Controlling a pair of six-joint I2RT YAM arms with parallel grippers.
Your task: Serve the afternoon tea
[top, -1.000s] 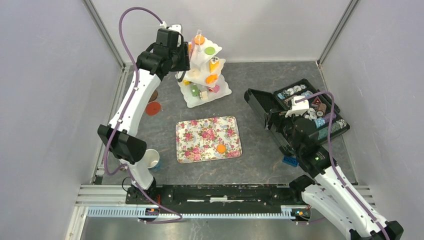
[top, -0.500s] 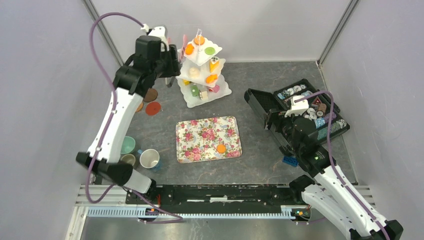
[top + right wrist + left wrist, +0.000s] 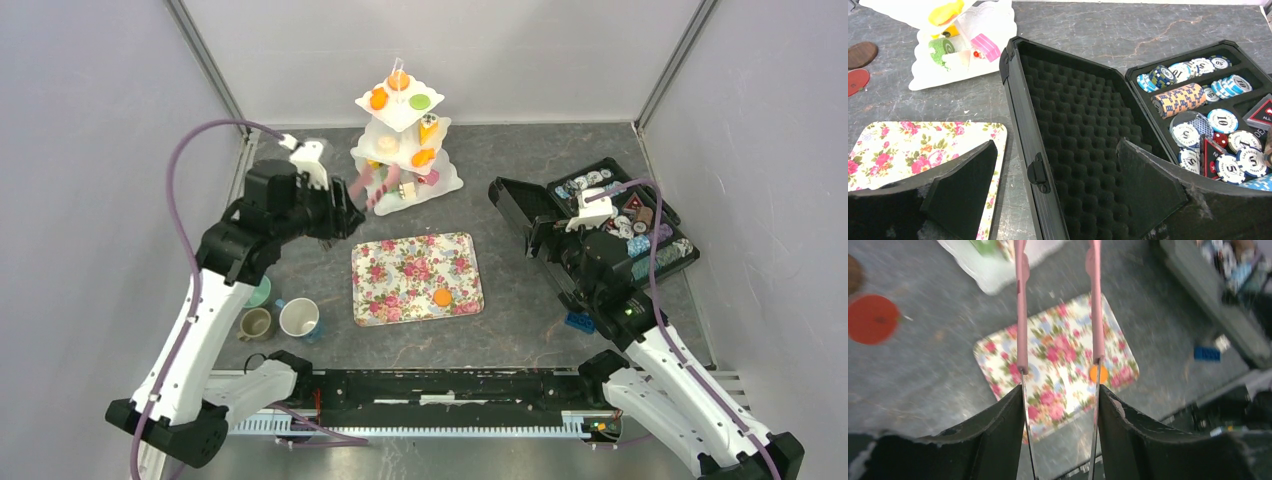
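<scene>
Left gripper (image 3: 1060, 392) clamps slim pink tongs (image 3: 1021, 315), their arms spread and empty. A flat, round orange biscuit (image 3: 442, 297) lies near the near right corner of the glossy floral tray (image 3: 400, 280), below the tongs.

L end effector (image 3: 1060, 390) w/ long pink plastic tongs (image 3: 1021, 315) now pulled back from white three-tier cake stand (image 3: 448, 183), nearer floral rectangular tray (image 3: 415, 275).

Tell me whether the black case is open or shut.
Open. The black case has its lid swung back, foam lining bared, and poker chips exposed.
</scene>
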